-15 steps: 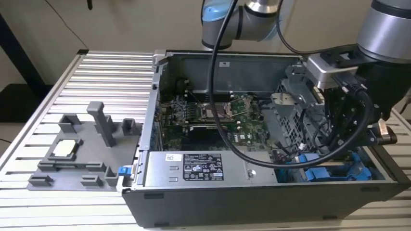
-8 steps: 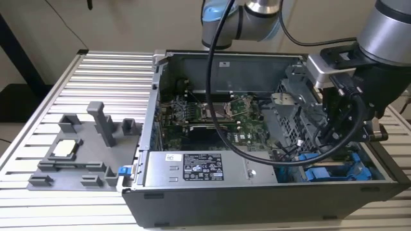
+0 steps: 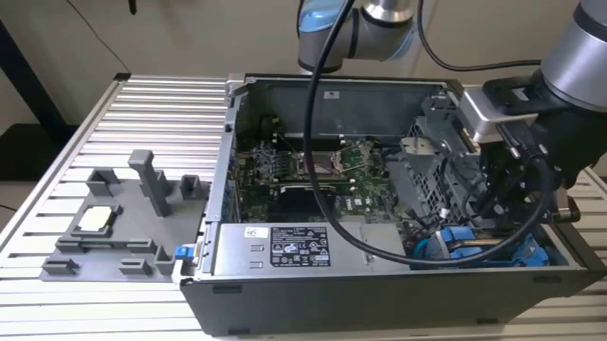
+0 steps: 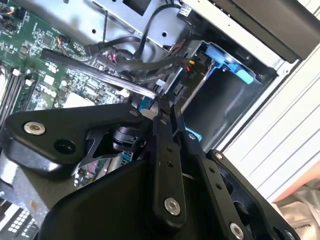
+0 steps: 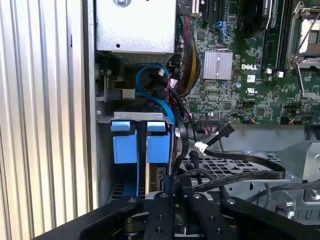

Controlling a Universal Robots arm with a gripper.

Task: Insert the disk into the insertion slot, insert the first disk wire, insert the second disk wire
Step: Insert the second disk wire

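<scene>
One arm is what I'm driving, and right now its wrist is reaching down into the open computer case (image 3: 379, 213) at the end nearest the exterior view's right. From that camera I see the arm (image 3: 578, 64) come in from the upper right corner, the grey forearm angled downward and the black wrist block hanging over the case's far-right bay, with thick black cables looping off it across the motherboard (image 3: 313, 170).

In the second wrist view the gripper (image 4: 162, 107) points into the bay, its two black fingers (image 4: 162, 150) running side by side and converging at the tips; they look pressed close around something thin and dark there, but I cannot tell for certain what they pinch. A silver bar and black wires cross just beside the tips.

The disk (image 5: 150, 175) sits in the insertion slot (image 5: 117, 155), standing on edge at the case's corner next to the outer wall, with its blue carrier tabs (image 5: 142, 142) showing at the slot's mouth in the first wrist view. A blue wire (image 5: 157, 97) arcs from near the tabs up toward the power-supply box (image 5: 135, 25). The perforated metal wall (image 5: 235, 167) lies just beside the slot, with loose black wires across it.

On the bench (image 3: 114, 114), right beside the case toward the exterior view's left, stands a grey fixture (image 3: 124, 220).
</scene>
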